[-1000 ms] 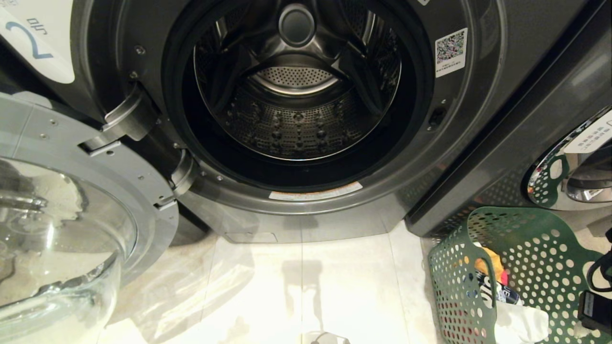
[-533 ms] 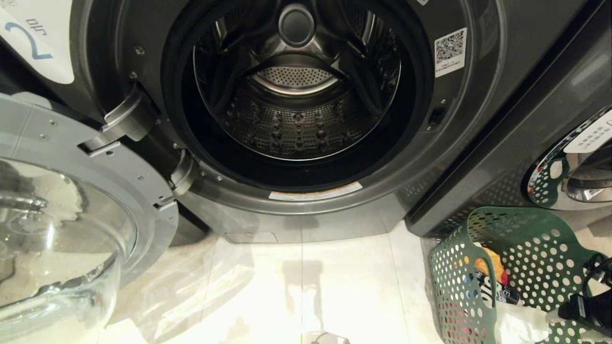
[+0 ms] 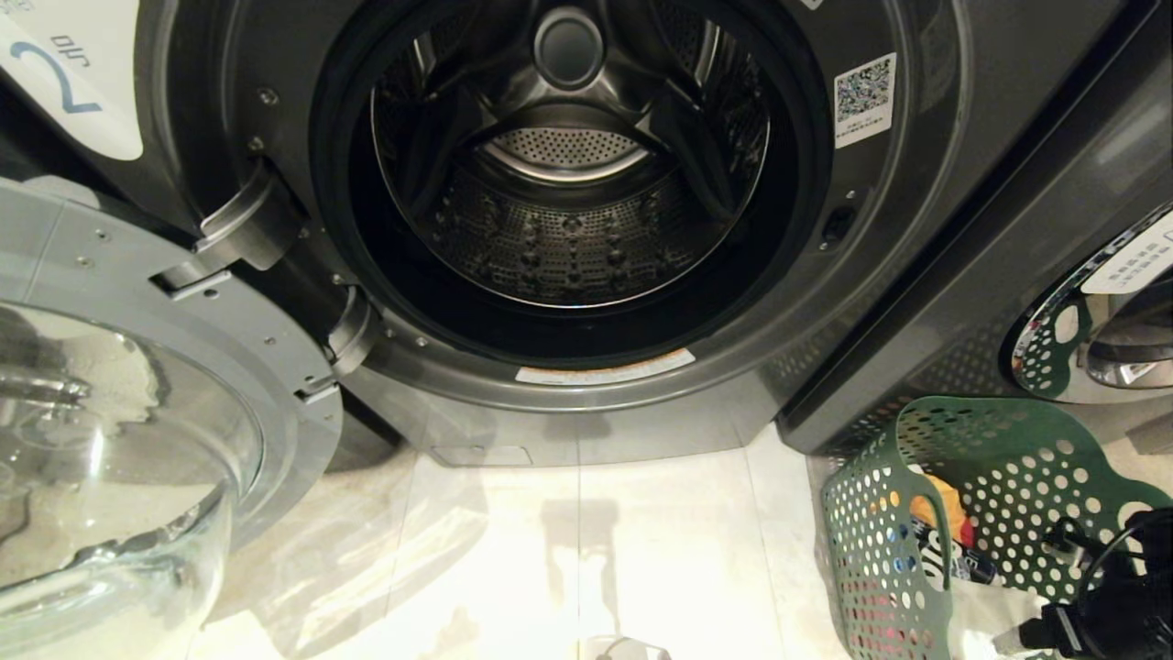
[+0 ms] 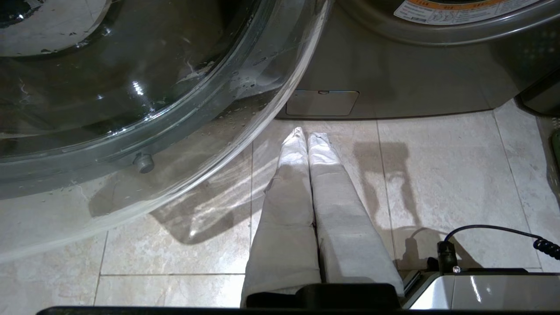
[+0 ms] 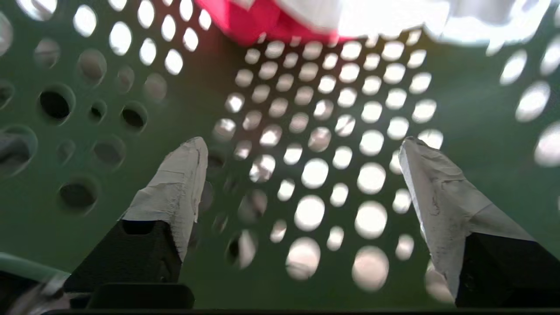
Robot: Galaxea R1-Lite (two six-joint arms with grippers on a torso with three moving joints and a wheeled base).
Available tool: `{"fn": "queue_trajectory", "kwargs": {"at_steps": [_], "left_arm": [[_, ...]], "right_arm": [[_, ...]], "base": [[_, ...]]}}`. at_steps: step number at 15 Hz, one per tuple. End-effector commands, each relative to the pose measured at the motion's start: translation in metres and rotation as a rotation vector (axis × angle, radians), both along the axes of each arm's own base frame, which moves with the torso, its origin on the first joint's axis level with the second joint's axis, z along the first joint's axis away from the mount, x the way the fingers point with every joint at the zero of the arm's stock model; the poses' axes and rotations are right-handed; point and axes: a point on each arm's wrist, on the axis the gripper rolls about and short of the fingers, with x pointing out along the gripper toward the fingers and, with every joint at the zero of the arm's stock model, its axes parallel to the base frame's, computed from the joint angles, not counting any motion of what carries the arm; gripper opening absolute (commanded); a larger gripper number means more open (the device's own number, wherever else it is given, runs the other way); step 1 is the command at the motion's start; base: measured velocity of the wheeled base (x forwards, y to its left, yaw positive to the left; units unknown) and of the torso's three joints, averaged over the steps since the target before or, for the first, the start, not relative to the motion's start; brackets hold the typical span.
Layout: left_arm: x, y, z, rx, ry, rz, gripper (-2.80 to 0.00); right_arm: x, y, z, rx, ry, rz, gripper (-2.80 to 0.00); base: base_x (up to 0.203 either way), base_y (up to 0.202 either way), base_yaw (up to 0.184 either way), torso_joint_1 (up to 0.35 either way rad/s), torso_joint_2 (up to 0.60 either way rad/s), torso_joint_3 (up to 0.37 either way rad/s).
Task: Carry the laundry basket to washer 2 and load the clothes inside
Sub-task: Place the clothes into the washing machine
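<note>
A laundromat: numbered front-loading washer 2 [image 3: 568, 183] beside another machine [image 3: 1090, 312] on a tiled floor [image 3: 596, 550].

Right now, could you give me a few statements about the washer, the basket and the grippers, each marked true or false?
1. The door of washer 2 is shut. False: it is swung open to the left.
2. The drum holds no clothes. True.
3. The laundry basket stands on the floor right of the washer. True.
4. The right gripper is shut on a garment. False: its fingers are spread wide inside the basket, holding nothing.
5. The left gripper is shut, over bare floor tiles. True.
</note>
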Motion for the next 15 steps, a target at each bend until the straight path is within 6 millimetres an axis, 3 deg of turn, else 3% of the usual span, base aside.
{"fn": "queue_trajectory", "kwargs": {"at_steps": [1,6,12,15], "left_arm": [[0.000,0.000,0.000,0.000,-0.001,0.000,-2.80],[0.000,0.000,0.000,0.000,-0.001,0.002,-2.80],[0.000,0.000,0.000,0.000,-0.002,0.000,-2.80],[0.000,0.000,0.000,0.000,-0.001,0.000,-2.80]], "right_arm": [[0.011,0.006,-0.022,-0.009,-0.011,0.042,0.00],[0.052,0.003,-0.075,-0.173,-0.233,0.129,0.00],[0.090,-0.012,-0.087,-0.333,-0.472,0.155,0.00],[0.102,-0.018,-0.106,-0.350,-0.511,0.158,0.00]], "base": [[0.000,0.000,0.000,0.000,0.00,0.000],[0.000,0.000,0.000,0.000,0.00,0.000],[0.000,0.000,0.000,0.000,0.00,0.000],[0.000,0.000,0.000,0.000,0.00,0.000]]}}
